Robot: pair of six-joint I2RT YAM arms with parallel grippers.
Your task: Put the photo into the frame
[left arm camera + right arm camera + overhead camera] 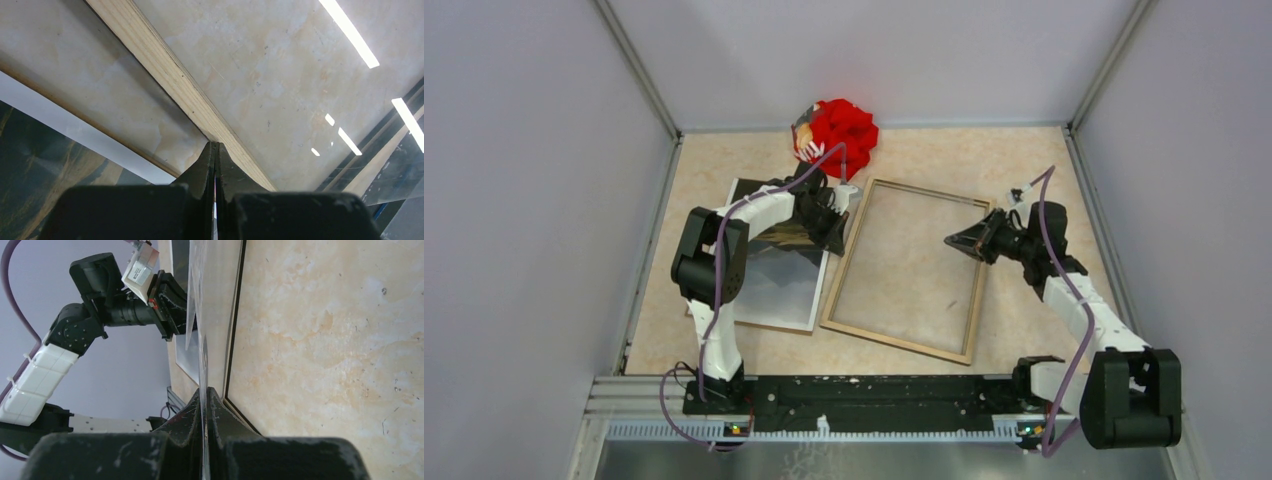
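Note:
The frame (pixel 902 340) lies wood-coloured back up in the middle of the table; its pale rail (pixel 170 80) runs just ahead of my left fingertips. The photo (pixel 779 285) lies flat to its left, picture side up, partly under my left arm, and its white edge shows in the left wrist view (pixel 75 130). A thin clear sheet (pixel 199 315) slopes over the frame. My right gripper (pixel 205 390) is shut on its right edge. My left gripper (pixel 215 145), at the frame's upper left rail (pixel 836 215), is shut at the sheet's left edge.
A red cloth bundle (pixel 844 130) sits at the back of the table, just behind my left wrist. Grey walls close in the left, right and back sides. The black mounting rail (pixel 874 390) runs along the near edge.

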